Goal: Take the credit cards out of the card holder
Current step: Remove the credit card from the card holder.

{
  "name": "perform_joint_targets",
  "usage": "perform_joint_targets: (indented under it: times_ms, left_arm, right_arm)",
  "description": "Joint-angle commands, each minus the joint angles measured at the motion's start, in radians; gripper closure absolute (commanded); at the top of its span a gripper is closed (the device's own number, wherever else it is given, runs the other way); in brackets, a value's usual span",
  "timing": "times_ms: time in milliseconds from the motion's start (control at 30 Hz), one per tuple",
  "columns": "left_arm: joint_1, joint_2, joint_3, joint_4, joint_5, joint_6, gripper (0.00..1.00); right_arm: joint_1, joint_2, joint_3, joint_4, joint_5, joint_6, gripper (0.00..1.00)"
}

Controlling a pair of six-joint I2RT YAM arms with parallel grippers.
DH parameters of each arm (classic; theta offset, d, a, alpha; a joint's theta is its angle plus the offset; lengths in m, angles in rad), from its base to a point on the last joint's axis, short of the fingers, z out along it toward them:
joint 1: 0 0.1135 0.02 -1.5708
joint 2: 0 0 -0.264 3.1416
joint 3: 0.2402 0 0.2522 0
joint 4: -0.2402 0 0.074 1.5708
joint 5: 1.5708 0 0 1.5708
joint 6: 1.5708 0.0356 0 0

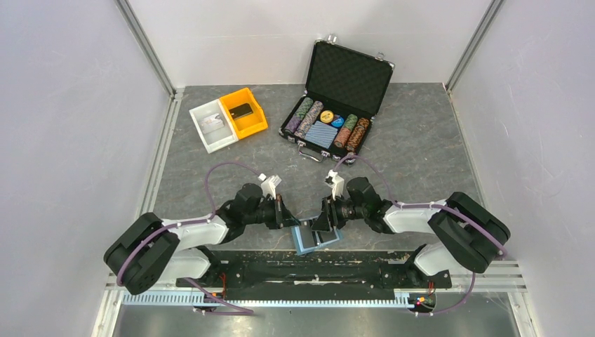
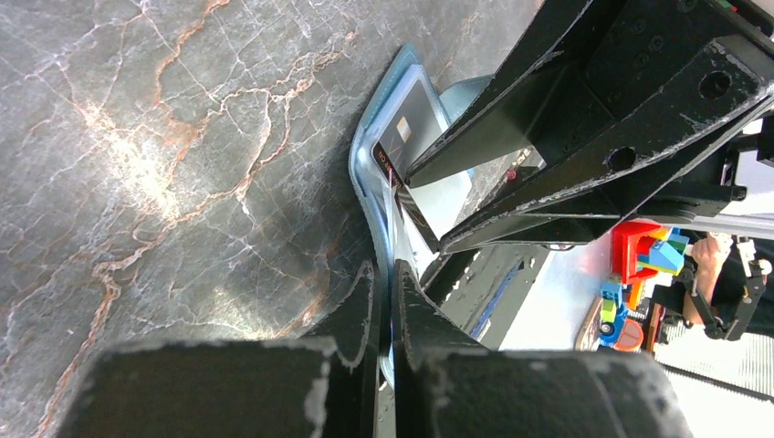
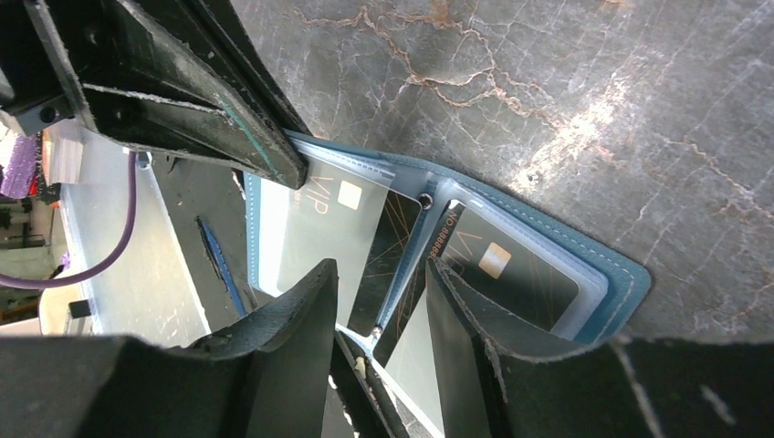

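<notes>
The light-blue card holder lies open on the table near the front edge, between my two grippers. In the right wrist view it shows two black credit cards under clear sleeves, one in the right panel and one in the left panel. My left gripper is shut on the holder's blue edge; it also shows in the top view. My right gripper is open, its jaws either side of the holder's middle fold; it also shows in the top view. One card shows in the left wrist view.
An open black poker-chip case with chips and a blue patterned deck stands at the back. A yellow bin and a white bin stand at the back left. The table's front edge runs just in front of the holder.
</notes>
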Motion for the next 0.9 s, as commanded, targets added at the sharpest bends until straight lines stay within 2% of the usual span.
perform_joint_targets:
  times_ms: [0,433,867]
  left_arm:
    - [-0.004,0.005,-0.028,0.151,0.028,0.008,0.98]
    - [-0.004,-0.052,-0.083,0.252,0.053,0.018,0.98]
    - [-0.004,-0.054,-0.063,0.252,0.073,0.023,0.98]
  right_arm:
    - [-0.01,0.002,-0.021,0.08,-0.034,0.01,0.57]
    - [-0.043,0.046,-0.025,0.167,-0.144,0.0,0.56]
    - [-0.045,0.045,-0.022,0.209,-0.227,-0.014,0.58]
